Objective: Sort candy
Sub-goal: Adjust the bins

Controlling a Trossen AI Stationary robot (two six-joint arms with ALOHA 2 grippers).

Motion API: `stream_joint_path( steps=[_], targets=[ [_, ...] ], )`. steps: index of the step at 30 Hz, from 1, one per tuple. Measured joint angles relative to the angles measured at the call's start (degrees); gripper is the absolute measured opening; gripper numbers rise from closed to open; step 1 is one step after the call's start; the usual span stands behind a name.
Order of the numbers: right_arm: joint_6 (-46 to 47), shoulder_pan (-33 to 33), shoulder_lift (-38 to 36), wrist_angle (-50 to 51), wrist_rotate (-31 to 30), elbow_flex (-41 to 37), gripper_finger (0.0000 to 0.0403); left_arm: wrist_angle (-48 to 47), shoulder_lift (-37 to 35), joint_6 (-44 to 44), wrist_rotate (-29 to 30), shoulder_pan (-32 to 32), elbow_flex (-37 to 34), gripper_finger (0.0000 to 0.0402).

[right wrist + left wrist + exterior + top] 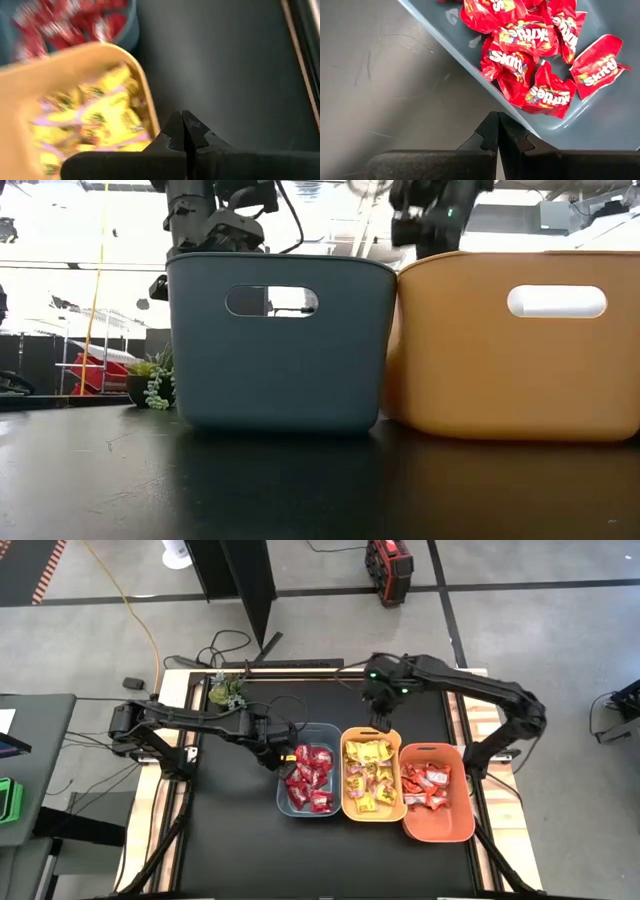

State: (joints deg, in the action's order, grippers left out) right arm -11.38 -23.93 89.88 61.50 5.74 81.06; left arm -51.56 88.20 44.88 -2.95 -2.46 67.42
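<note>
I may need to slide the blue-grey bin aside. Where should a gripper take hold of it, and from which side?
Probably its left rim, from above: the wall there is thin and upright, so fingers could straddle it, and the left gripper, shut, sits just beside it. The right side touches the yellow bin, leaving no room. The end wall's handle slot is another option.

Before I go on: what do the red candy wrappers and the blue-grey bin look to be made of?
The deep red candy wrappers look like thin glossy plastic film or foil: they are crinkled, with bright glints and printed lettering. The blue-grey rectangular bin looks like moulded plastic with a smooth, satin finish: even colour, rounded corners, and a cut-out handle slot. Neither can be confirmed beyond looks.
</note>
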Motion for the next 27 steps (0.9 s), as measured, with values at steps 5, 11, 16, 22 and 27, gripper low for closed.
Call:
stream_joint_path(
  steps=[5,11,16,22,27],
  targets=[
    [-4.3,-0.6,6.1,-0.3,0.0,-0.9,0.0000,-0.1,0.0,0.1,1.4,0.0,0.0,0.0000],
    [-7.4,1.1,9.5,0.8,0.2,-0.9,0.0000,0.1,0.0,1.6,1.8,0.0,0.0,0.0000],
    [-7.7,4.1,9.7,2.3,1.9,-0.8,0.0000,0.1,0.0,1.7,2.0,0.8,0.0,0.0000],
    [-6.4,8.2,9.8,3.4,3.5,-0.8,0.0000,0.0,0.0,2.4,1.7,2.4,0.0,0.0000],
    [-4.7,11.0,9.8,3.2,3.4,-0.8,0.0000,0.1,0.0,4.4,1.7,4.0,0.0,0.0000]
  ],
)
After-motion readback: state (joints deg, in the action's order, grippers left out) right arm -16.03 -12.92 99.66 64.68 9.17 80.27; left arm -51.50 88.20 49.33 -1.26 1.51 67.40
